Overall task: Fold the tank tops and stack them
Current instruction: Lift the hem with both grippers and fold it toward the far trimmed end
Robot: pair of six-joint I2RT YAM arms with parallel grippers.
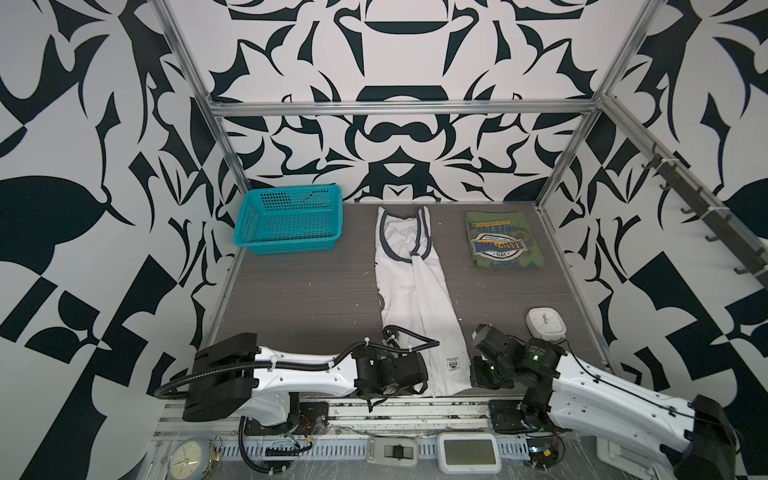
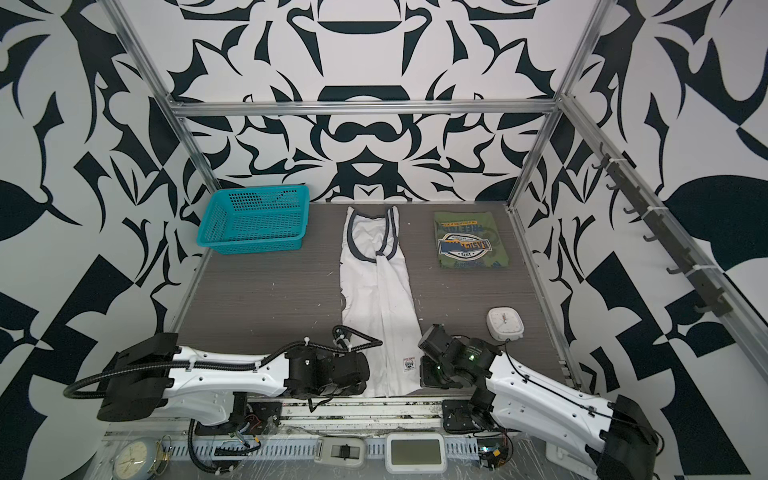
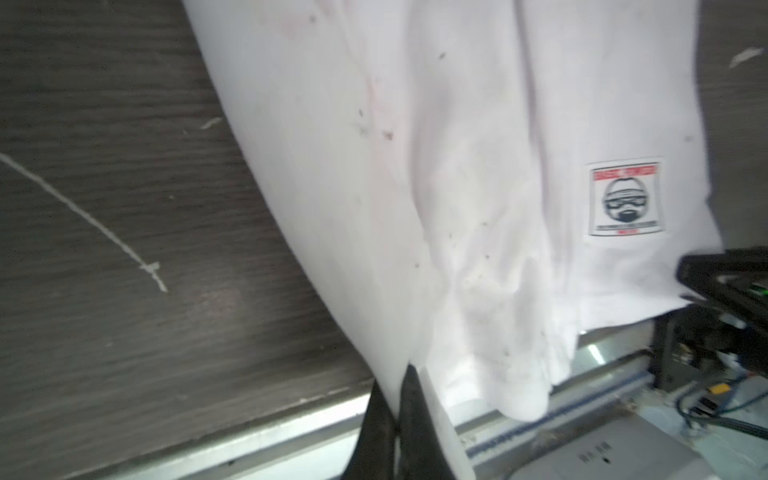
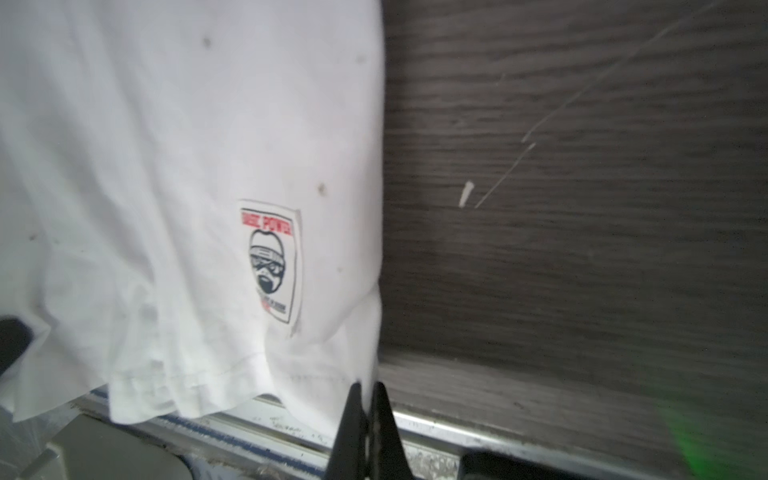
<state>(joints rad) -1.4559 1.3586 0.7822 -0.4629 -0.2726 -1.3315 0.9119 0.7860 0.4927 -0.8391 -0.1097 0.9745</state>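
only the wrist views show the grips: the left claw (image 3: 398, 401) is pressed together on one near hem corner of the white cloth tank top with navy trim (image 1: 415, 291), and the right claw (image 4: 367, 401) pinches the other corner, near a small square face label (image 4: 272, 266). both top views hide the fingertips but show the shirt as a long narrow strip down the middle of the dark wood-grain desk (image 1: 299, 307). counted: two tank tops, the second an olive green folded tank top (image 1: 500, 243) at the far right; one teal plastic mesh basket (image 1: 286, 247); two claws.
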